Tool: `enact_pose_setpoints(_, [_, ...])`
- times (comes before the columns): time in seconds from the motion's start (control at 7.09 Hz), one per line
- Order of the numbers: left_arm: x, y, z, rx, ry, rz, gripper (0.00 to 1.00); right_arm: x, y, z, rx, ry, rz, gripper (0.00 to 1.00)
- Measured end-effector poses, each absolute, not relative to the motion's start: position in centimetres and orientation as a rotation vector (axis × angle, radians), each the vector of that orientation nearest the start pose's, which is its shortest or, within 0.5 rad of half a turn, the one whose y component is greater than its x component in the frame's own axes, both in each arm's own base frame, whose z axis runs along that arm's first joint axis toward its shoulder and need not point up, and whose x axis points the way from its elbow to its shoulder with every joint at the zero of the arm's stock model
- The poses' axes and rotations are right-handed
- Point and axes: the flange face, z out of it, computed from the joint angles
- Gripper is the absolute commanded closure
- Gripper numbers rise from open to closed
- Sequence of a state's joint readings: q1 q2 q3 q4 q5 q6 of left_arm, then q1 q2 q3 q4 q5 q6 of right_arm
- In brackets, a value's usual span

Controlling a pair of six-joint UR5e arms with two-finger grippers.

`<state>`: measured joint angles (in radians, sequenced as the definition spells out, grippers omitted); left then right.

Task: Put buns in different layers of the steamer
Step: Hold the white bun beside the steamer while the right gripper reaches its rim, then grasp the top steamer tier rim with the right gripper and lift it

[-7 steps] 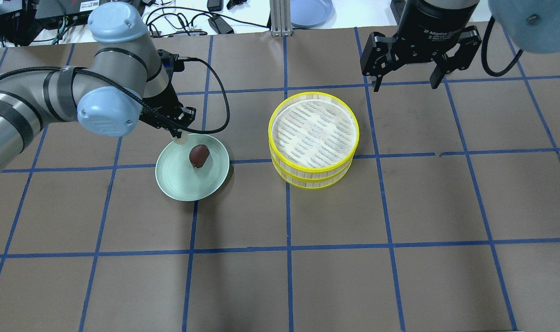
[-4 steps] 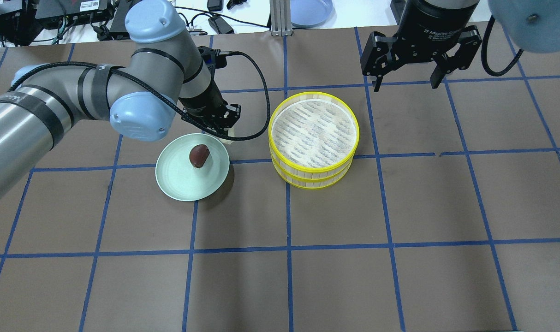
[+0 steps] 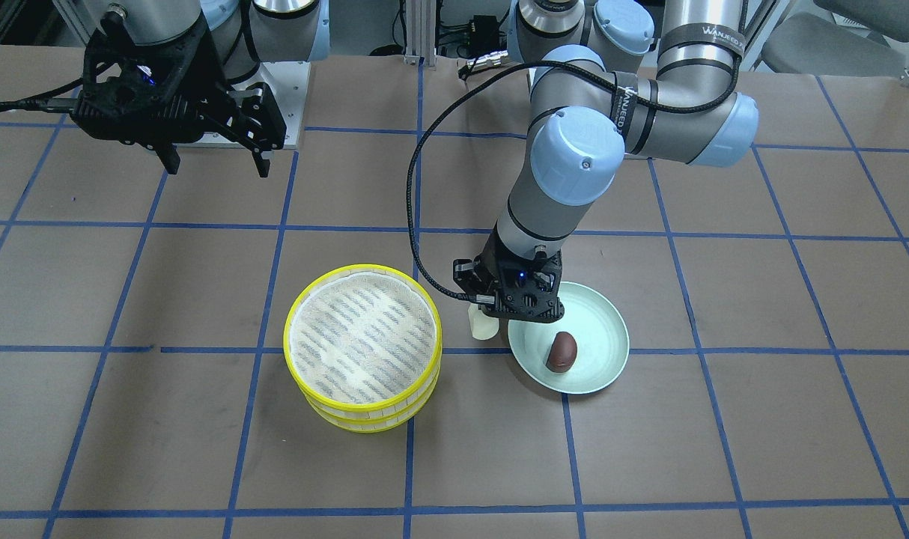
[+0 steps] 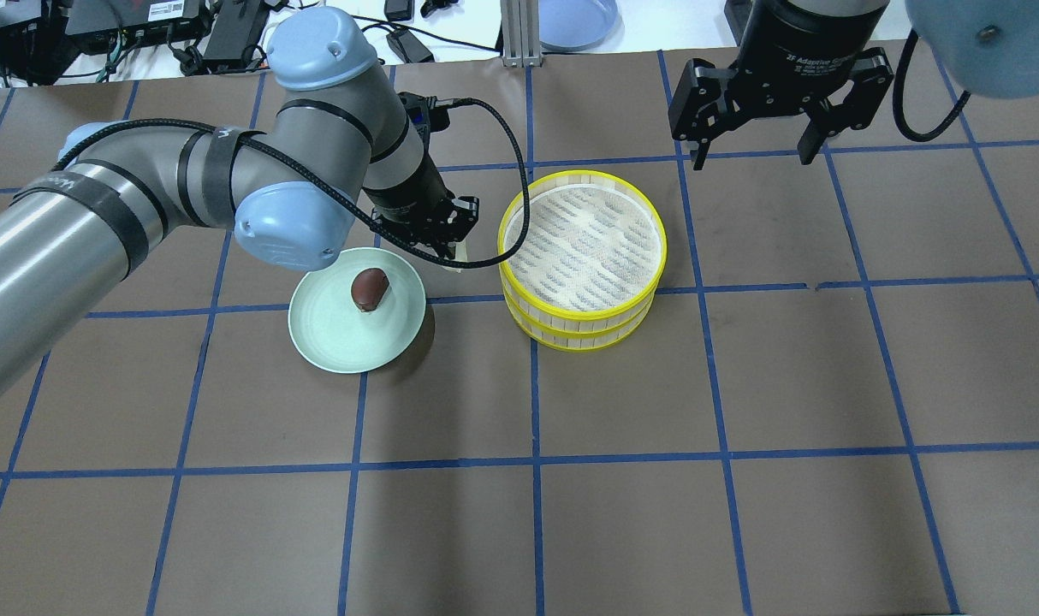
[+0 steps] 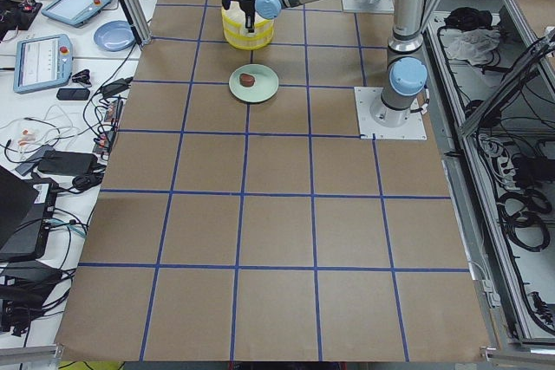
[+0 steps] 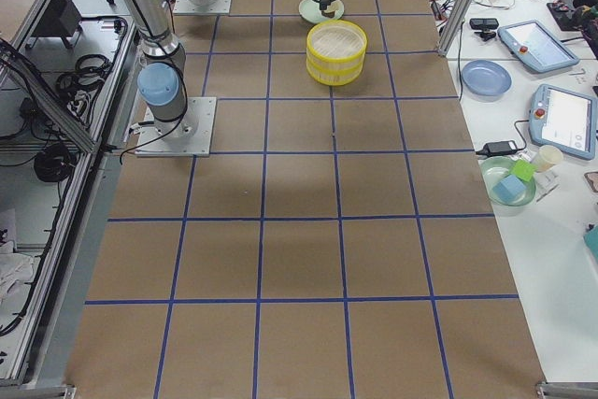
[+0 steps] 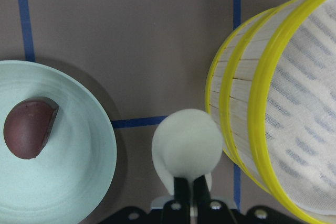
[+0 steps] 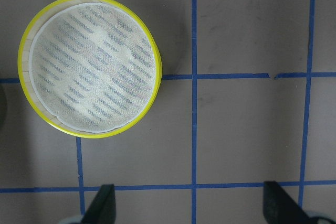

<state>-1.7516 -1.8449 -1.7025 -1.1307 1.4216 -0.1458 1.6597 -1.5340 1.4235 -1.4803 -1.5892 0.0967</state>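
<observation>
You are getting no look into the lower tray (image 3: 365, 420) of the steamer stack, because the upper tray (image 3: 362, 268) is sitting squarely on it and covering its inside. In the overhead view the left gripper (image 4: 451, 244) is hiding nearly all of the cream bun (image 3: 484, 323). The right wrist view is cutting the right gripper (image 8: 191, 205) off at the bottom edge, so you are seeing only two finger stubs there. Both side views are showing the buns too small to judge.

The left gripper's jaws are closing narrowly on the cream bun, pinching it at its near end. It is hanging just beside the stack, on the side facing the plate (image 4: 340, 342), apart from the stack's wall. It is hanging well above the table. The right gripper's jaws are standing wide apart, gripping nothing, well apart from the stack on the side away from the plate.

You are counting two buns, two trays, one plate. The brown bun (image 4: 370, 288) is lying on the plate, near the stack.
</observation>
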Motion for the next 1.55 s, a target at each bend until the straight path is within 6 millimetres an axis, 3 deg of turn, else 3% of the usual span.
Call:
enact_pose_setpoints(0.71, [-25.0,-54.1,32.1,0.064,3.287,-0.008,0.94,17.6,-49.3,53.3,0.013,3.156,-0.034,0.00])
enact_pose_setpoints(0.99, [-25.0,-54.0,32.2,0.067,3.285,-0.011,0.94,17.8,-49.8,52.1,0.024,3.153,-0.012,0.00])
enact_pose_setpoints(1.13, [-24.9,-54.0,32.3,0.070,3.284,-0.014,0.94,18.1,-50.8,50.0,0.042,3.150,-0.007,0.00])
enact_pose_setpoints(1.27, [-24.9,-54.0,32.4,0.072,3.283,-0.016,0.94,18.5,-52.9,45.9,0.071,3.146,-0.025,0.01])
enact_pose_setpoints(1.55, [-24.9,-53.8,32.4,0.080,3.282,-0.016,0.94,19.2,-57.5,36.1,0.119,3.141,-0.046,0.17])
